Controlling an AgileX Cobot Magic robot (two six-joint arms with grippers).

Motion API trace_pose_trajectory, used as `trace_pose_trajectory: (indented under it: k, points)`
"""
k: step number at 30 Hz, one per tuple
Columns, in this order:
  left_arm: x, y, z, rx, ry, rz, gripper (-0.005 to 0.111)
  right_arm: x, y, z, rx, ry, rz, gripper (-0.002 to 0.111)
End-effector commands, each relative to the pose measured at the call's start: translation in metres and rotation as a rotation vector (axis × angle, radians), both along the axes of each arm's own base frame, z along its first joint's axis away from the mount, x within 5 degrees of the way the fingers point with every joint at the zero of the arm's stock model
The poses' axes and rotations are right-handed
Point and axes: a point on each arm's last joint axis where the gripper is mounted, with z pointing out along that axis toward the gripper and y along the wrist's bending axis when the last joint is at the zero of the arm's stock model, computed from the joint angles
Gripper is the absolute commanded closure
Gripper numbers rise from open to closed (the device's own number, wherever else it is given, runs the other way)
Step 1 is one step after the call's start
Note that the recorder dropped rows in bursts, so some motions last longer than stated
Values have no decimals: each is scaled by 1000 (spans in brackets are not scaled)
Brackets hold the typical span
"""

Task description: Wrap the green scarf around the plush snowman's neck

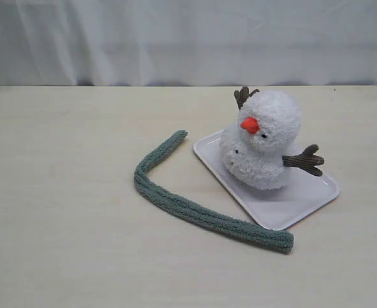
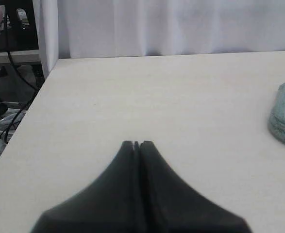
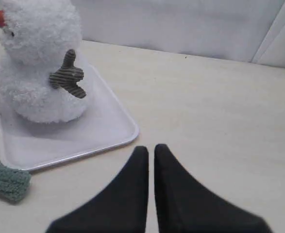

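The plush snowman (image 1: 263, 140) sits upright on a white tray (image 1: 304, 199), orange nose pointing left, brown twig arms out; nothing lies in its neck crease. The green scarf (image 1: 188, 207) lies bent on the table left of and in front of the tray. Neither gripper shows in the exterior view. My left gripper (image 2: 137, 143) is shut with nothing in it, over bare table, with one scarf end (image 2: 283, 115) off to the side. My right gripper (image 3: 151, 148) is shut and empty beside the tray's corner (image 3: 127, 135); the snowman (image 3: 41, 68) and a scarf end (image 3: 5, 181) show there.
A pale wooden table (image 1: 66, 192) carries everything. A white curtain (image 1: 188, 38) hangs behind its far edge. In the left wrist view the table's side edge (image 2: 23, 131) drops off to cables and a shelf (image 2: 6, 43).
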Motion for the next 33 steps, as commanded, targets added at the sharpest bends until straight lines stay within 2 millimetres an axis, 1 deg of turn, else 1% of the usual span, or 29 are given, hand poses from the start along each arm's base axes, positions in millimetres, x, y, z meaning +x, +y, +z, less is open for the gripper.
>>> trace_pose_trajectory:
  k: [1, 3, 7, 8, 10, 12, 13, 15, 17, 18, 20, 22, 23, 26, 29, 31, 33]
  points:
    - [0, 0, 0, -3, -14, 0, 107, 2, 0, 9, -44, -111, 10, 104]
    - [0, 0, 0, -3, -14, 0, 107, 3, 2, 17, -46, -194, 25, 104]
    - [0, 0, 0, -3, -14, 0, 107, 3, 4, 27, -43, -307, 45, 104]
    - [0, 0, 0, -3, -14, 0, 107, 3, 5, 31, -27, -354, 52, 104]
    - [0, 0, 0, -3, -10, 0, 107, 1, 7, 46, 18, -521, 73, 104]
    - [0, 0, 0, -3, -10, 0, 107, -5, 8, 64, 83, -729, 99, 104]
    - [0, 0, 0, -3, -10, 0, 107, -8, 9, 70, 136, -800, 112, 104]
    - [0, 0, 0, -3, -10, 0, 107, -16, 8, 81, 301, -942, 145, 104]
    - [0, 0, 0, -3, -10, 0, 107, -22, 6, 88, 406, -1051, 167, 104]
    - [0, 0, 0, -3, -10, 0, 107, -22, 5, 89, 448, -1053, 168, 104]
    - [0, 0, 0, -3, -10, 0, 107, -21, 5, 100, 467, -984, 155, 104]
    - [0, 0, 0, -3, -10, 0, 107, -21, 5, 115, 472, -830, 119, 103]
    - [0, 0, 0, -3, -10, 0, 107, -23, 5, 122, 474, -770, 106, 101]
    - [0, 0, 0, -3, -10, 0, 107, -22, 5, 147, 399, -601, 60, 87]
    - [0, 0, 0, -3, -10, 0, 107, -20, 3, 174, 351, -444, 6, 66]
    - [0, 0, 0, -3, -10, 0, 107, -13, 1, 186, 302, -302, -26, 54]
    - [0, 0, 0, -3, -10, 0, 107, -3, 1, 195, 248, -145, -39, 49]
